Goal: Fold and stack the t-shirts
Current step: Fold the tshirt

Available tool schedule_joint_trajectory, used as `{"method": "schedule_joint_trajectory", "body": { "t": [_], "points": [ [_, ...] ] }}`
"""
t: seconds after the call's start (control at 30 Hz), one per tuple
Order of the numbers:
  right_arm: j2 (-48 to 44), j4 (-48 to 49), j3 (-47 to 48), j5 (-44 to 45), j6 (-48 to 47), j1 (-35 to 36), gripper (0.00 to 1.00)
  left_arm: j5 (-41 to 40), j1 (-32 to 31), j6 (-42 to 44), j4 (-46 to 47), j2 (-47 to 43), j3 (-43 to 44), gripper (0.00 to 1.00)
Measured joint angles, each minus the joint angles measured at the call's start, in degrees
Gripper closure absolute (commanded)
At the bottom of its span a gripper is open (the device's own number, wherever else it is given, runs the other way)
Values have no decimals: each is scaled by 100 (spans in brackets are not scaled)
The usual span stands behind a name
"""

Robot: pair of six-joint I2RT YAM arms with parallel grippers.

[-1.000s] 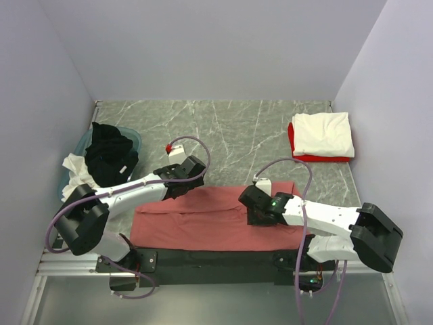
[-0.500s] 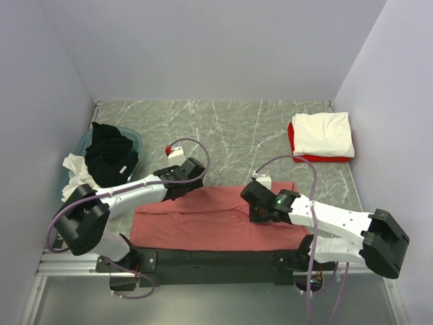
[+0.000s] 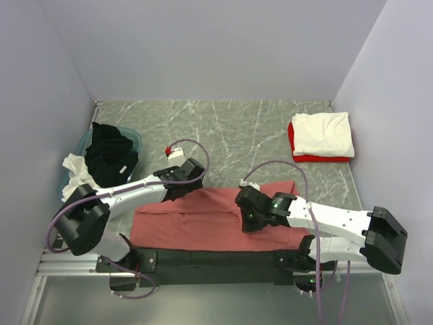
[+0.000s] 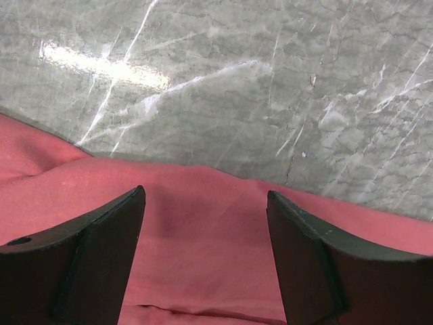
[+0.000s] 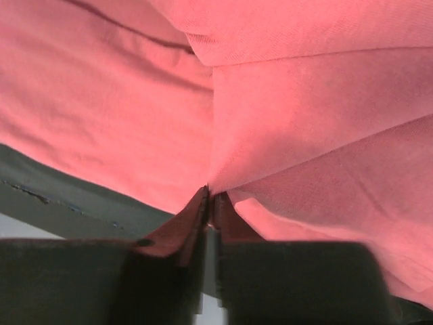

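Observation:
The salmon-pink t-shirt (image 3: pixel 196 220) lies partly folded along the table's near edge; it fills the right wrist view (image 5: pixel 298 101) and the lower half of the left wrist view (image 4: pixel 203 237). My left gripper (image 3: pixel 184 184) is open, its jaws spread just above the shirt's far edge (image 4: pixel 203 203), holding nothing. My right gripper (image 3: pixel 246 218) is shut on a pinch of the salmon-pink cloth (image 5: pixel 211 196) near the shirt's middle. A folded cream-white shirt (image 3: pixel 323 133) lies on a folded red one (image 3: pixel 292 143) at the far right. Black (image 3: pixel 110 153) and white (image 3: pixel 76 172) shirts sit heaped at the left.
A teal plastic basin (image 3: pixel 134 140) at the left holds the black and white shirts. The grey marble tabletop (image 3: pixel 230 128) stretches behind the salmon shirt. A dark strip (image 3: pixel 203 257) runs along the table's near edge. Walls close in on left, back and right.
My right gripper has moved left and toward the near edge with the pinched salmon cloth, shifting the shirt's right part. The left gripper has hardly moved.

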Motion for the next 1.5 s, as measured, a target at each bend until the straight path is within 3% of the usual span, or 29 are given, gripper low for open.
{"method": "schedule_joint_trajectory", "body": {
  "t": [0.03, 0.07, 0.17, 0.27, 0.47, 0.8, 1.0, 1.5],
  "points": [
    [0, -13, 2, -33, -26, 15, 57, 0, 0, 0, 0, 0, 0, 21],
    [0, -20, 2, -37, -9, 24, 49, 0, 0, 0, 0, 0, 0, 21],
    [0, -131, 44, -20, -20, 35, 36, 2, 0, 4, 0, 4, 0, 21],
    [-2, -258, 186, 122, -44, 24, 32, 4, 0, 7, 0, 7, 0, 21],
    [-74, -175, 507, 286, -295, -732, 31, 26, 0, 11, 20, 7, -26, 21],
    [-474, 249, 352, 201, -1099, -3779, 29, 133, 0, 0, 223, 4, -535, 20],
    [-299, 474, 245, 4, -1438, -5031, 29, 225, 0, 0, 385, 4, -750, 19],
    [485, 813, 111, -251, -1698, -5711, 30, 249, 284, 22, 616, -302, -1060, 15]
  ]
}}
